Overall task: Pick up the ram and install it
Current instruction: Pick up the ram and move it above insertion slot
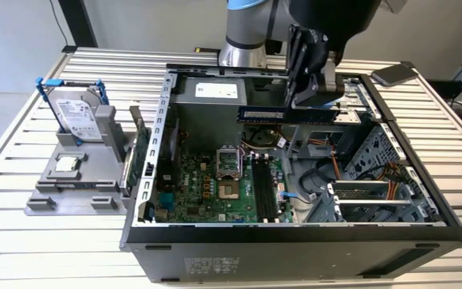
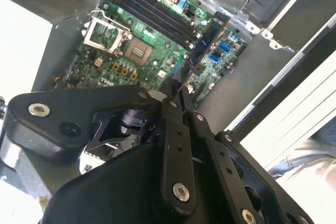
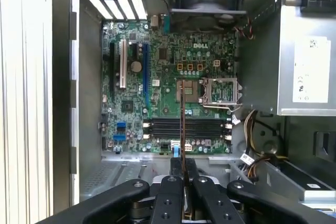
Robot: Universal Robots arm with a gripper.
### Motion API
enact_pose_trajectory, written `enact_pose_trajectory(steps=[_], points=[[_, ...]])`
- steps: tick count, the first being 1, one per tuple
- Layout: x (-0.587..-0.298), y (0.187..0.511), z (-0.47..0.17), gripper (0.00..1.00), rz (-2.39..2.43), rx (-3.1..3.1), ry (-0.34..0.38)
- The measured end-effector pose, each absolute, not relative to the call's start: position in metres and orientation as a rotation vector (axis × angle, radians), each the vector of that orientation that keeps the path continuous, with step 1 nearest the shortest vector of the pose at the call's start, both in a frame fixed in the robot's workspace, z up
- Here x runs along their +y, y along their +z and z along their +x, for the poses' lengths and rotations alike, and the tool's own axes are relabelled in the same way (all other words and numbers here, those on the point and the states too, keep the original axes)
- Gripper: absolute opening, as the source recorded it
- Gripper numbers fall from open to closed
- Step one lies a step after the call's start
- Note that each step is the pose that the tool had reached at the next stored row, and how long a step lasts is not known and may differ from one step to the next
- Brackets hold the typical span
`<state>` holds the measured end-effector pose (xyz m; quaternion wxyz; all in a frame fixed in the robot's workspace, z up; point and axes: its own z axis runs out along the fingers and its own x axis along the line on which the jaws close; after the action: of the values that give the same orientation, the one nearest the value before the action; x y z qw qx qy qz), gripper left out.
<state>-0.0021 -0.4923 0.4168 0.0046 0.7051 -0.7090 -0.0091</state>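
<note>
Above the open case (image 1: 164, 114), the fingers (image 3: 171, 184) clamp tight on the ram (image 1: 283, 114).

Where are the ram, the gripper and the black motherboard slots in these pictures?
the ram (image 1: 275, 114): exterior view, middle of its blue board.
the gripper (image 3: 182, 163): first wrist view, midway between its fingertips, which clamp the ram.
the black motherboard slots (image 3: 210, 124): first wrist view, on one slot's long body.

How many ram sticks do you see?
1. The ram is clamped in the tool, above the open computer case. More could be hidden inside.
</note>
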Motion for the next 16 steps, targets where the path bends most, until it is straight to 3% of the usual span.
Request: enact_pose_trajectory(steps=[16], points=[[-0.492,0.417,0.027,0.0,2.207,-2.222,-0.029]])
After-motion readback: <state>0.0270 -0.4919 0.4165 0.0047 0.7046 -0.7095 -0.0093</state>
